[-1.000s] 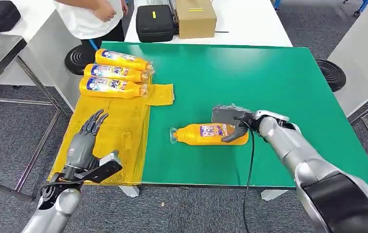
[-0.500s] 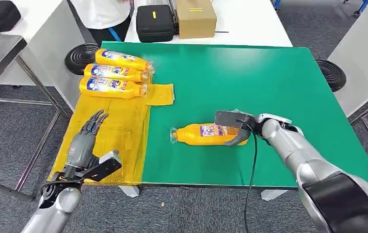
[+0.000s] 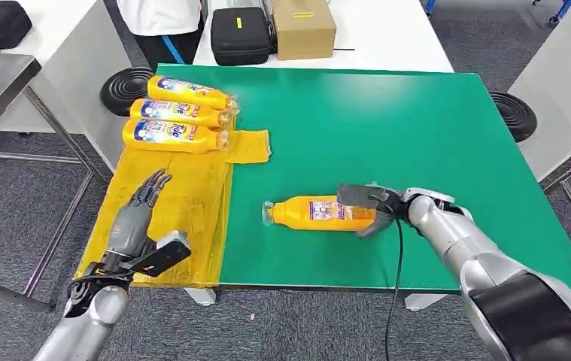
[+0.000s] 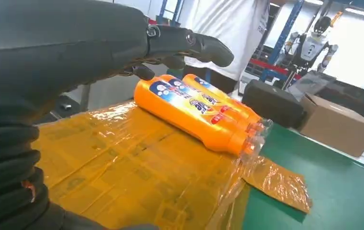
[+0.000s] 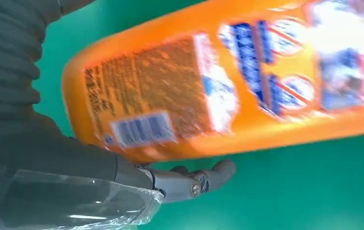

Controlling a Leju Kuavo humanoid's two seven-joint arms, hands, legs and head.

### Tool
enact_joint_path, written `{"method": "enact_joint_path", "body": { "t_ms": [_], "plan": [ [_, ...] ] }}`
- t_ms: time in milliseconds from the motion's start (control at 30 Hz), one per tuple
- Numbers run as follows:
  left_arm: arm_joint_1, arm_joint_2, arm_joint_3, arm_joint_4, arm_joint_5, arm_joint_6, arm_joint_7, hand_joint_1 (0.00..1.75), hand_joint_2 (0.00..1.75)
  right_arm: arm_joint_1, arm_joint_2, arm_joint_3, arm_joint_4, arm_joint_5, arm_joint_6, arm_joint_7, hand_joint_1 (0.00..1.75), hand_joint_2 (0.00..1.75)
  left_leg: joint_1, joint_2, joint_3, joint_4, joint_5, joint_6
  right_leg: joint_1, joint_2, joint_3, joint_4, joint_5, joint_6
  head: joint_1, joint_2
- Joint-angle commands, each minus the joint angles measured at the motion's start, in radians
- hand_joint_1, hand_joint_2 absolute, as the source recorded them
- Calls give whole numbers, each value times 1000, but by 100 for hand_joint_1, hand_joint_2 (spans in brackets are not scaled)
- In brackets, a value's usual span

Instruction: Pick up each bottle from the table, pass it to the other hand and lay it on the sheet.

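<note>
One bottle (image 3: 320,213) lying crosswise on my green table (image 3: 417,120), base end inside open right hand (image 3: 369,203), cap toward my spread-fingered, empty left hand (image 3: 135,218).

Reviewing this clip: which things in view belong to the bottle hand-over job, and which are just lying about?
Job:
- orange bottle on the green table, right hand open around it
- three bottles lying on the yellow sheet
- left hand, open above the sheet

Lying about:
- black case
- cardboard box
- person standing behind
</note>
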Motion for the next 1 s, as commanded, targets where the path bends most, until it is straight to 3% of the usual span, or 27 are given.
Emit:
{"method": "enact_joint_path", "body": {
  "t_ms": [33,333,367,400,433,467,833,1000],
  "plan": [
    [-53,-14,-23,71,3,-12,2,0,175,-12,31,47,82,4,25,25,0,175,0,0,3,-1,-1,0,1,-1,4,-1,-1,-2,0,0],
    [-27,-5,-21,55,23,-12,-6,0,175,12,35,63,84,9,26,40,5,175,1,1,5,-1,-1,0,1,-1,5,-1,-1,-2,0,0],
    [-23,-5,-19,53,24,-11,-7,0,175,12,37,62,82,8,18,41,47,175,1,1,6,-1,-1,0,1,-1,5,-2,-1,-2,0,0],
    [-21,-5,-19,51,24,-11,-7,0,175,13,39,61,82,7,16,42,122,175,1,1,8,-1,-2,-1,2,-1,8,-2,-2,-3,0,0],
    [-18,-5,-19,47,24,-11,-7,0,175,13,40,61,84,6,18,41,161,175,0,1,6,-1,-1,0,1,0,6,-1,-1,-2,0,0],
    [-18,-6,-19,47,24,-11,-7,0,175,14,40,61,84,6,18,41,175,175,1,2,10,-2,-2,-1,2,0,10,-2,-2,-3,0,0],
    [-11,-9,-16,52,29,-12,-8,0,175,21,37,62,82,3,12,32,175,175,1,1,8,-1,-1,0,2,0,7,-2,-1,-2,0,0],
    [24,-22,24,27,94,5,-34,0,175,50,30,18,34,-32,-96,-50,175,175,1,1,9,-1,-2,0,2,-1,8,-2,-2,-2,0,0]
  ]
}}
